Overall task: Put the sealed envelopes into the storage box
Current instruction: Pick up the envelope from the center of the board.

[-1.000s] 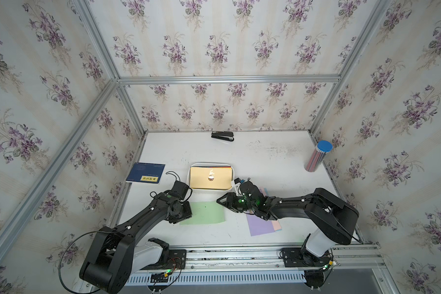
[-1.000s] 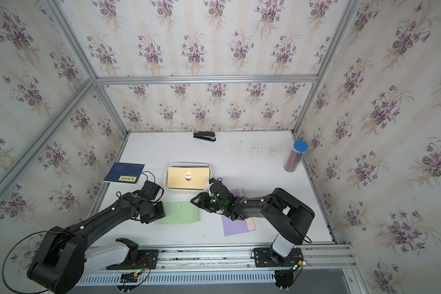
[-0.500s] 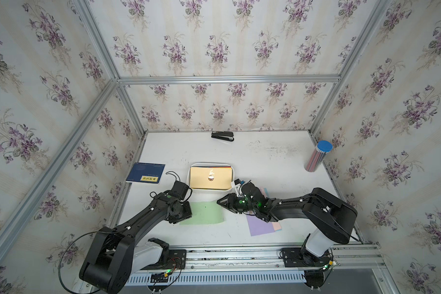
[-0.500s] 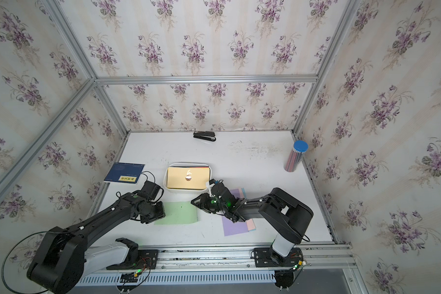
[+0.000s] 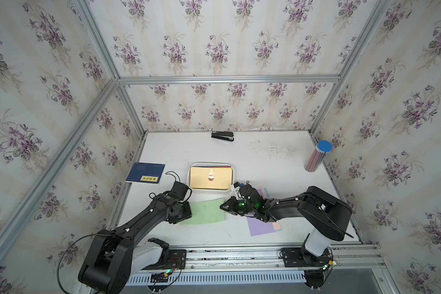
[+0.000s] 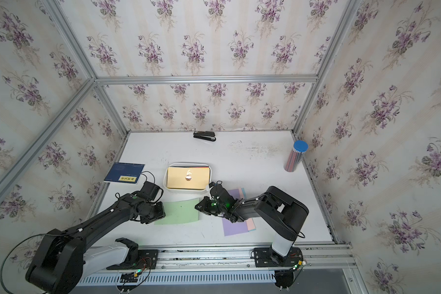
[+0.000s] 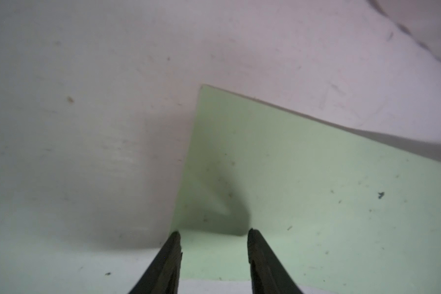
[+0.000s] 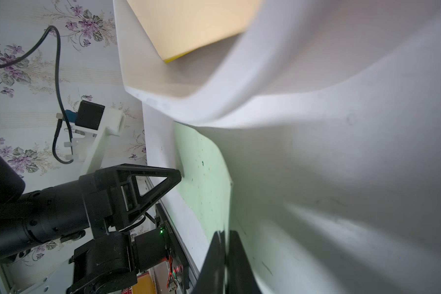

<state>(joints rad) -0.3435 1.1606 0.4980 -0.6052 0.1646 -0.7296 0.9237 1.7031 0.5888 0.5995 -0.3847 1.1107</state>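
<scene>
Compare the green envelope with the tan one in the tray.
Place: the green envelope lies on the table before the storage box; the tan envelope lies inside it, atop a stack.
Seal: the tan envelope shows a round seal; the green envelope shows none.
Contact: the right gripper pinches the green envelope's edge; nothing touches the tan envelope.
Both are flat paper rectangles.

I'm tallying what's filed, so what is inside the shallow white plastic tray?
In the shallow white plastic tray, a tan paper envelope with a round seal sticker lies on top. Beneath it peek red and yellow envelope edges; anything else under it is covered.
</scene>
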